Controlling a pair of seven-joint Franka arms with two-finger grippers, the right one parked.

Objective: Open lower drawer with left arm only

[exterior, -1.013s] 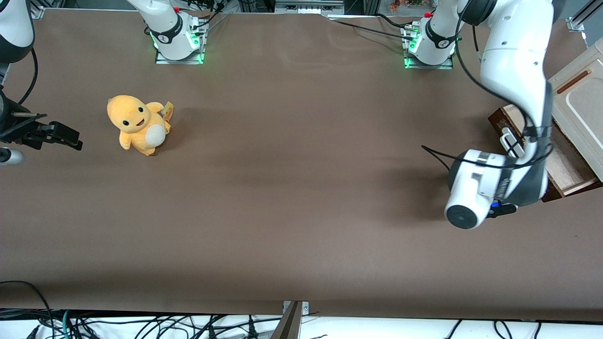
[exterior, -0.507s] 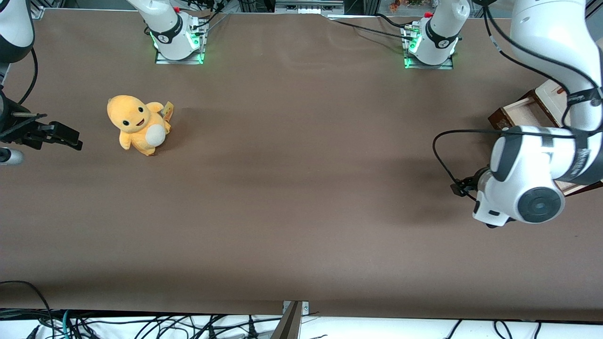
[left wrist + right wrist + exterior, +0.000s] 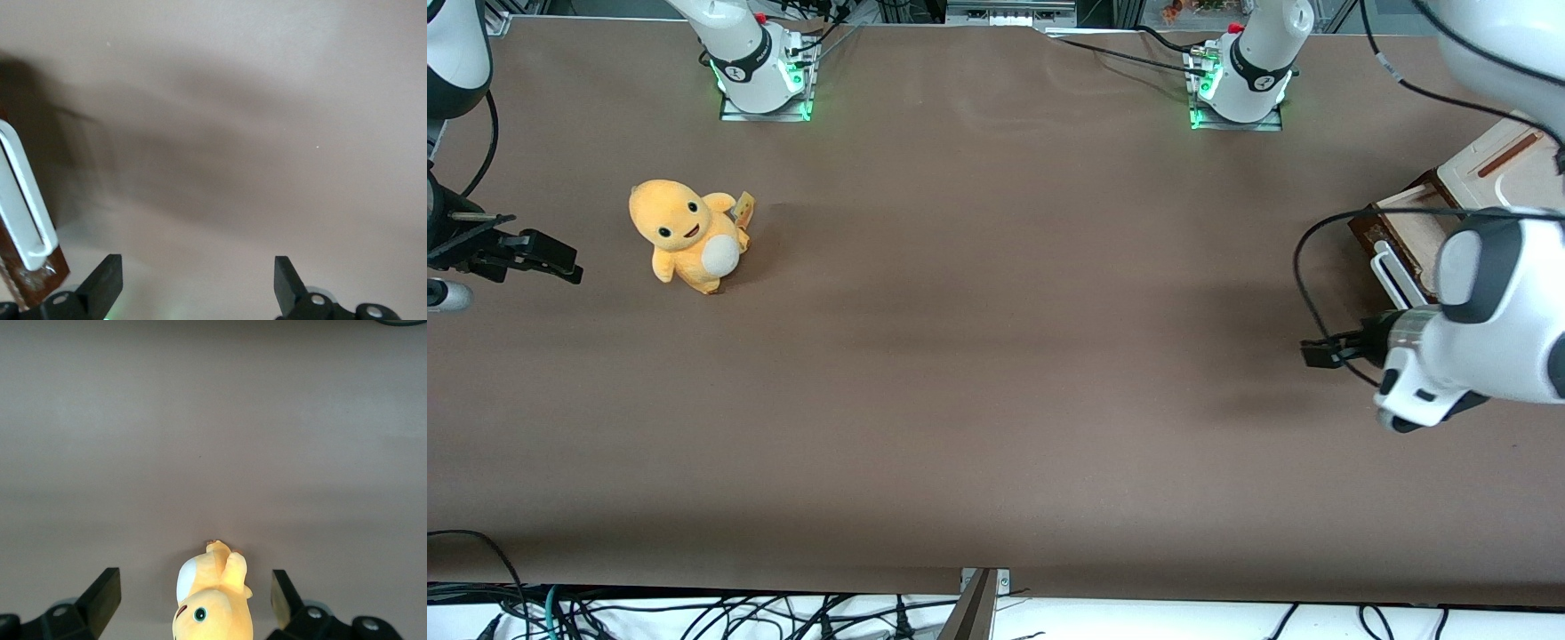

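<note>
The left arm (image 3: 1485,329) has been swung off the lower drawer (image 3: 1396,244), uncovering its white handle (image 3: 23,200). The tool (image 3: 197,283) is held spread over bare surface (image 3: 978,356), just beside the part-open drawer at the working arm's end. No legible writing is seen.

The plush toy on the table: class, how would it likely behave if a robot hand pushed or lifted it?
The plush toy looks soft and stuffed, so it would probably squash rather than stay stiff. It lies flat on the table, so a push may well slide it rather than tip it. It likely weighs little for its size. The left arm's hand, open, is by the lower drawer.
</note>
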